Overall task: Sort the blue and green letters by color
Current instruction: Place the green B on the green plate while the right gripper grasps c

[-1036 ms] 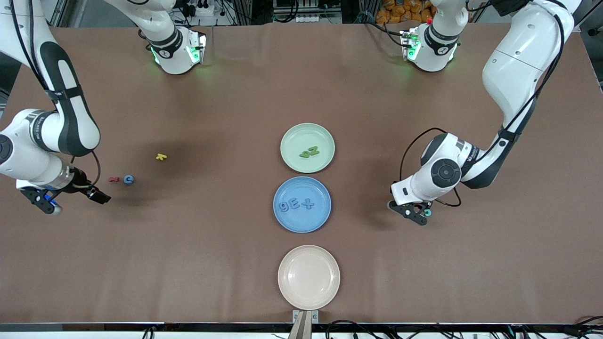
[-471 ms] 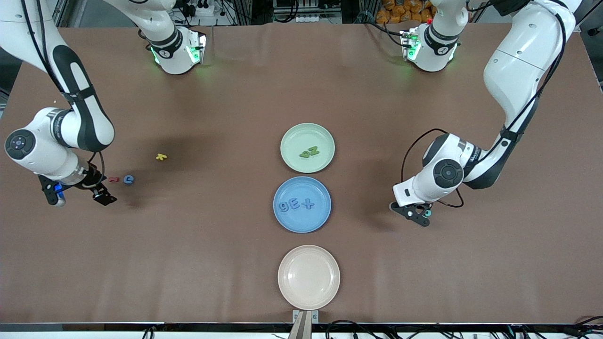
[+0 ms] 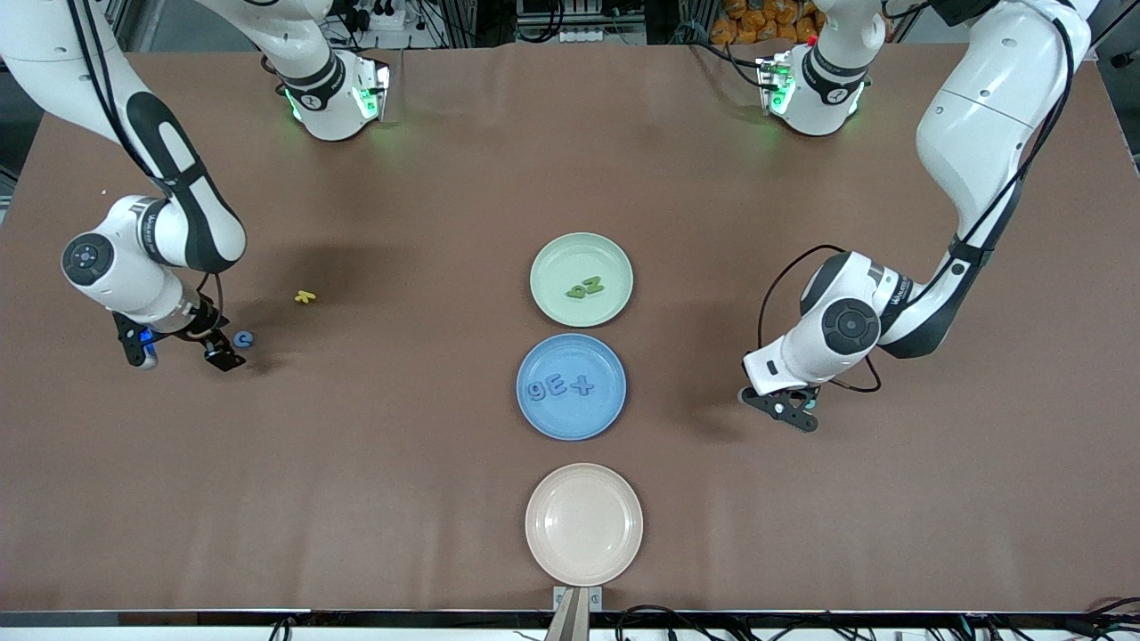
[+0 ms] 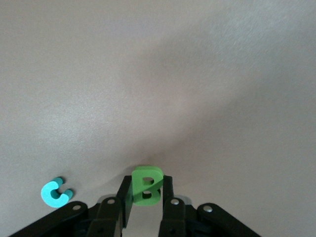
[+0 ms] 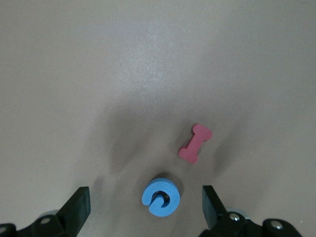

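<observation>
1. Presently, left tool (image 4: 147, 207): pressed together on a green letter B (image 4: 147, 185), pinched upright between the fingers; the left wrist view alone shows this grip, since in the front view the letter is hidden by the tool (image 3: 784, 409), low over bare counter (image 3: 356, 499) toward the left arm's end
2. Teal letter C (image 4: 55, 193): flat on the counter just beside the left tool; the front view gives only a teal speck at the fingers (image 3: 809, 403)
3. Right tool (image 5: 145, 207): fingers spread wide, straddling a blue letter C (image 5: 161, 197) without touching it; in the front view the tool (image 3: 183, 347) sits low toward the right arm's end, the blue C (image 3: 243, 338) beside one finger
4. Red letter I (image 5: 195, 143): near the blue C, plain in the right wrist view only; in the front view the arm covers it
5. Yellow letter (image 3: 305, 296): front view only, farther from the camera than the blue C
6. Green plate (image 3: 552, 258): holds two green letters (image 3: 585, 288)
7. Blue plate (image 3: 543, 418): holds blue 9, E and plus (image 3: 558, 386)
8. White plate (image 3: 583, 523): nearest the camera
</observation>
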Tool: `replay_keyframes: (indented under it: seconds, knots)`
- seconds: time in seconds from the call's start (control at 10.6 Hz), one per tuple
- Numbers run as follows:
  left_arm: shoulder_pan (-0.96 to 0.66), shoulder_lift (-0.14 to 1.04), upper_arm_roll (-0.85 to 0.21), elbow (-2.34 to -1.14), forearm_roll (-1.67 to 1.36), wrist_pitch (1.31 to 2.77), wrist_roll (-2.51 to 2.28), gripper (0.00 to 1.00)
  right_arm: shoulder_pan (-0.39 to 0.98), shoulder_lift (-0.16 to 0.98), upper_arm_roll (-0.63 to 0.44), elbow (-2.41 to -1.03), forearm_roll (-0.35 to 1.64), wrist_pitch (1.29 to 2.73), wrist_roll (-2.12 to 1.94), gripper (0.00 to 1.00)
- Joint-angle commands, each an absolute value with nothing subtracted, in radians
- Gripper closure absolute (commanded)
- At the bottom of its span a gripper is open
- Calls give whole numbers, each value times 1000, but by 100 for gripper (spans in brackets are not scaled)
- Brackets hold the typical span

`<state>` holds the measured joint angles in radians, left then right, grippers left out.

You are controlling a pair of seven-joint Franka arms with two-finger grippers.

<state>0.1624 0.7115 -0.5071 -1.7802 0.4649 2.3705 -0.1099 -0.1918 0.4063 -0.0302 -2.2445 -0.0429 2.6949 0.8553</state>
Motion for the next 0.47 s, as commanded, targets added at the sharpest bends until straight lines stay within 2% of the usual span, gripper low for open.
replay_keyframes:
  seconds: [0.0,0.09,0.19,0.38]
  knots:
    - [117,684,-570,-1792,472,2335,-341,100,-193,425,-29,-2305,-31,2793,871,0]
    - [60,678,-577,-1787,472,2323,-450,100,-199,434,-29,-2310,-31,2802,870,14]
    - [-1,677,-577,-1781,472,2319,-559,100,-202,440,-29,-2309,-31,2803,870,39]
    - [-98,678,-577,-1752,472,2310,-726,100,-202,440,-28,-2303,-23,2798,867,100]
